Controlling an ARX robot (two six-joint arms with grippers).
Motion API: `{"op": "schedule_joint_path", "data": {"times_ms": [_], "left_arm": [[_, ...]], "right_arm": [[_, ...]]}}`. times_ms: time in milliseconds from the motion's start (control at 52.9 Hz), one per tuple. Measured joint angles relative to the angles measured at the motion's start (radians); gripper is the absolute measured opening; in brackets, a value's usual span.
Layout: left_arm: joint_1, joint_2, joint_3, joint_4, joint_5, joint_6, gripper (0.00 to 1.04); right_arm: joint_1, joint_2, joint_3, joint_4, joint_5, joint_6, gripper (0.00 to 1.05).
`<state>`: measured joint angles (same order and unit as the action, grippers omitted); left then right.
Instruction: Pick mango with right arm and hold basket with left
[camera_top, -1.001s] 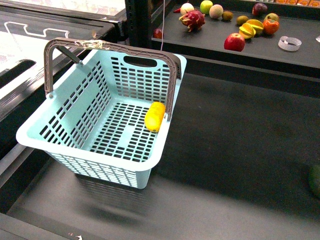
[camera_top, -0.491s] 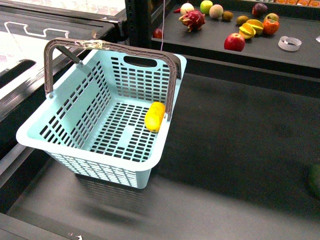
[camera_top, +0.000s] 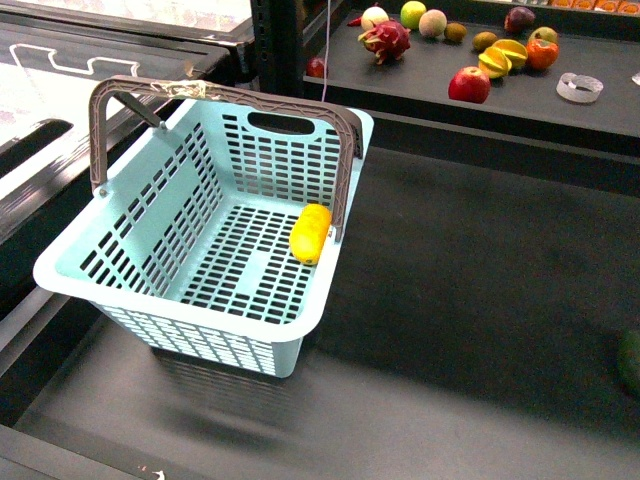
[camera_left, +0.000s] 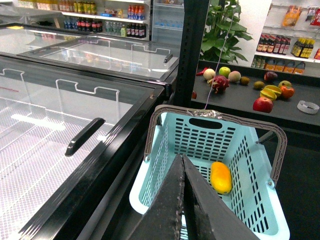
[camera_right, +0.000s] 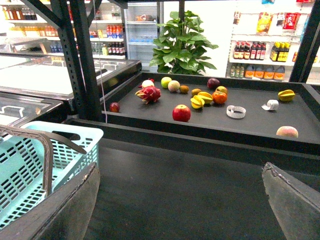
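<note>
Lying unmoved, mango (camera_top: 310, 233) in basket (camera_top: 120, 240), nothing shifted

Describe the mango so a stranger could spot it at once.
Find the big pale turquoise basket on the dark counter beside the glass-topped freezer. The mango lies on its slotted floor against the wall facing the fruit shelf. It is the only thing inside: a smooth, elongated yellow-orange fruit.

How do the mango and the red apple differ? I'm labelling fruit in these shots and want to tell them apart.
The mango is bright yellow-orange; the red apple is deep red. The mango is elongated and oval, lying lengthwise; the apple is round. The mango lies inside the turquoise basket, against its right wall, while the apple sits out on the dark display shelf among other fruit. Both are whole, smooth-skinned fruits, and no gripper touches either.
</note>
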<state>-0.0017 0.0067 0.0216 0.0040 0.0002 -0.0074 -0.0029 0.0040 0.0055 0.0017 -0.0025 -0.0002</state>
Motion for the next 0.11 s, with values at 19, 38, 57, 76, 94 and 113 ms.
{"op": "schedule_joint_path", "data": {"times_ms": [19, 38, 57, 76, 94, 113], "left_arm": [[0.000, 0.000, 0.000, 0.000, 0.000, 0.000, 0.02], [0.000, 0.000, 0.000, -0.001, 0.000, 0.000, 0.02], [0.000, -0.001, 0.000, -0.001, 0.000, 0.000, 0.02], [0.000, -0.001, 0.000, -0.001, 0.000, 0.000, 0.02], [0.000, -0.001, 0.000, -0.001, 0.000, 0.000, 0.02], [0.000, -0.001, 0.000, -0.002, 0.000, 0.000, 0.02]], "right_arm": [[0.000, 0.000, 0.000, 0.000, 0.000, 0.000, 0.97], [0.000, 0.000, 0.000, 0.000, 0.000, 0.000, 0.97], [0.000, 0.000, 0.000, 0.000, 0.000, 0.000, 0.97], [0.000, 0.000, 0.000, 0.000, 0.000, 0.000, 0.97], [0.000, 0.000, 0.000, 0.000, 0.000, 0.000, 0.97], [0.000, 0.000, 0.000, 0.000, 0.000, 0.000, 0.97]]}}
